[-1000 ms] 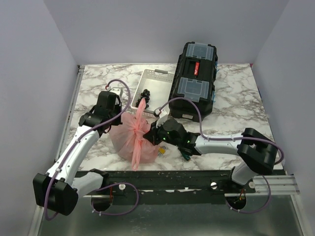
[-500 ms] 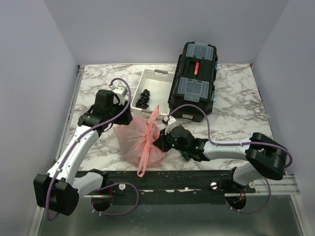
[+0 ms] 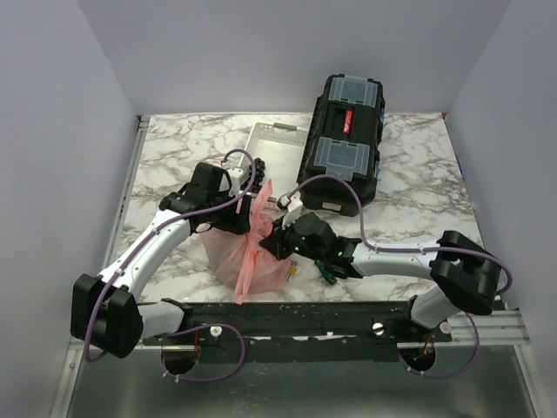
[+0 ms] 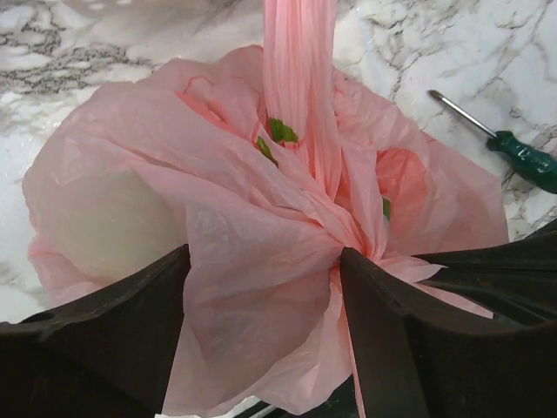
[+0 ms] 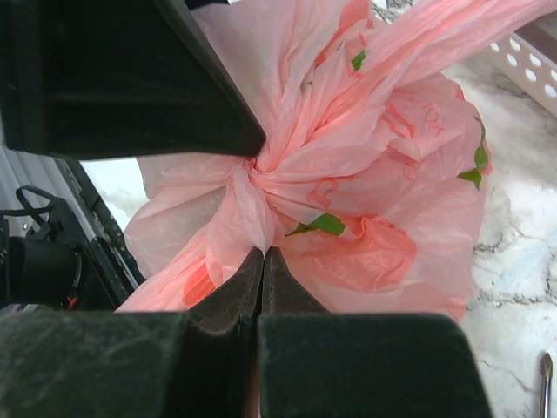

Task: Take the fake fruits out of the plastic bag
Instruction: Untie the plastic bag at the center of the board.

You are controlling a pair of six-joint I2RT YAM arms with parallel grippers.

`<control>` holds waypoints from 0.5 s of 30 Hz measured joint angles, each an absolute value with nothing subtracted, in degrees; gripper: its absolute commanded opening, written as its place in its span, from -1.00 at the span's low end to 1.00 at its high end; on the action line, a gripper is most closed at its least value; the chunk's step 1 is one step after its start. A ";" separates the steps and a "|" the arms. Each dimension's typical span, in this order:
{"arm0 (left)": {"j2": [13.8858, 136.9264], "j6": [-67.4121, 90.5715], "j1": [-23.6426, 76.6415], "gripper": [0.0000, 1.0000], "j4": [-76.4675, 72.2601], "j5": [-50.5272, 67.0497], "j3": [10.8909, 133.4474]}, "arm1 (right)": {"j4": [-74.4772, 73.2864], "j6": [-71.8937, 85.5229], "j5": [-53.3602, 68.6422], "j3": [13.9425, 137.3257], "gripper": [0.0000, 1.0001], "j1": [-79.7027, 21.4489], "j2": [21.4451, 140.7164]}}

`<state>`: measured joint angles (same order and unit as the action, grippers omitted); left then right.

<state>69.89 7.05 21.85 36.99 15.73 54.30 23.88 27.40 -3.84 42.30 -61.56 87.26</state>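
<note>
The plastic bag [image 3: 237, 251], pink and crinkly with its neck twisted shut, lies near the table's front edge. The fake fruits show only through its film: a pale round shape [image 4: 103, 225], an orange-red patch [image 4: 402, 178] and green leaf tips [image 4: 280, 131]. My left gripper [image 4: 264, 257] is open, and its fingers straddle loose folds beside the twisted neck [image 4: 300, 104]. My right gripper [image 5: 263, 251] is shut, pinching a fold of the bag [image 5: 383, 157] just below the twist. In the top view the left gripper [image 3: 246, 218] and the right gripper [image 3: 277, 242] meet over the bag from opposite sides.
A white tray [image 3: 277, 139] with a cluster of black grapes [image 3: 258, 165] stands behind the bag. A black toolbox [image 3: 344, 144] sits to its right. A green-handled screwdriver [image 4: 522, 158] lies on the marble by the right arm [image 3: 383, 257].
My left gripper has opened and swung right, down onto the bag's twisted neck. The bag shifted and its tail stands up differently. The right gripper stayed shut on the bag.
</note>
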 measured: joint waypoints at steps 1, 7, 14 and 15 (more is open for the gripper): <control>70.24 7.05 21.85 0.32 37.30 15.57 54.33 | 23.79 27.31 -3.86 42.85 -0.99 -61.56 87.53; 70.52 6.85 21.82 -0.54 38.39 15.46 54.94 | 23.40 26.30 -4.03 45.93 -0.99 -61.56 88.66; 69.32 6.96 22.04 -1.00 38.87 13.13 55.09 | 22.92 25.41 -4.01 47.72 -0.99 -61.56 90.24; 68.42 7.25 22.06 -1.00 38.83 11.84 55.09 | 22.92 25.41 -4.03 47.75 -0.99 -61.56 90.28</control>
<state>68.42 7.25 22.06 38.83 11.84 55.09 22.92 25.41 -4.03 47.75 -61.56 90.28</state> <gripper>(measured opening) 0.004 0.008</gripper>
